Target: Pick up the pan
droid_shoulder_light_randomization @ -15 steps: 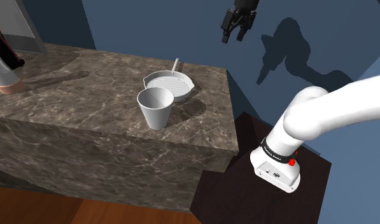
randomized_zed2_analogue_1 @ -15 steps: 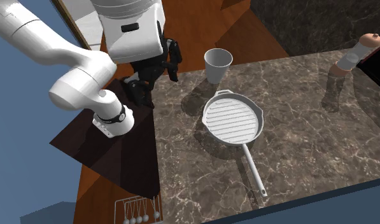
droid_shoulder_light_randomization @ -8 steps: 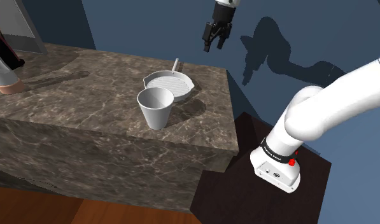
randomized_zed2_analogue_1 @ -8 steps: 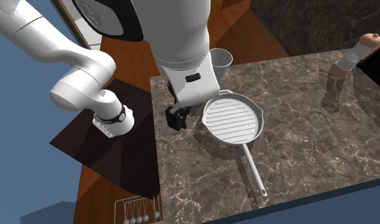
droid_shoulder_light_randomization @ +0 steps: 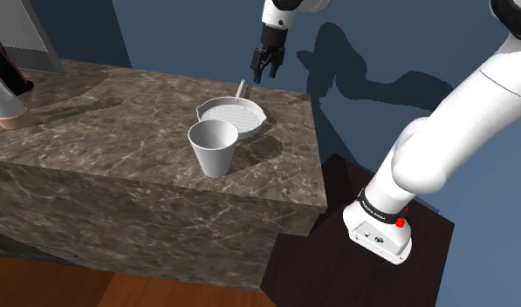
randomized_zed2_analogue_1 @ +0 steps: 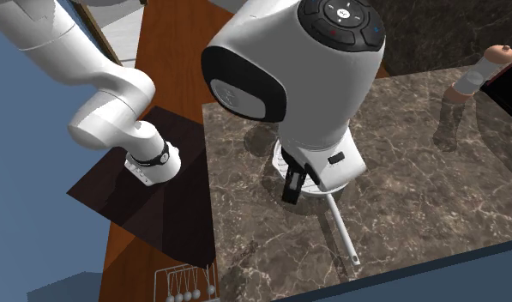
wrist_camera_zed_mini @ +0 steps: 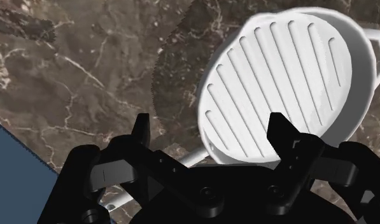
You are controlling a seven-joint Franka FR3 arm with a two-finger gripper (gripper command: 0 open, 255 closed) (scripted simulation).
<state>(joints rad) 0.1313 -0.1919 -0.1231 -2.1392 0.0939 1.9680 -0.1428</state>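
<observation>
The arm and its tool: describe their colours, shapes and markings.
The arm is made of smooth, rounded white links with dark bands at the joints. One black band near the base carries small white lettering, with a red dot just below. A black round cap with buttons sits on one link. The tool is all black, with two blocky fingers.

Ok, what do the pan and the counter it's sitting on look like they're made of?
The pan is drawn plain matte white with a ridged base, so its real material stays open. The counter looks like dark brown marble, going by the pale veins across a smooth, faintly glossy surface.
</observation>
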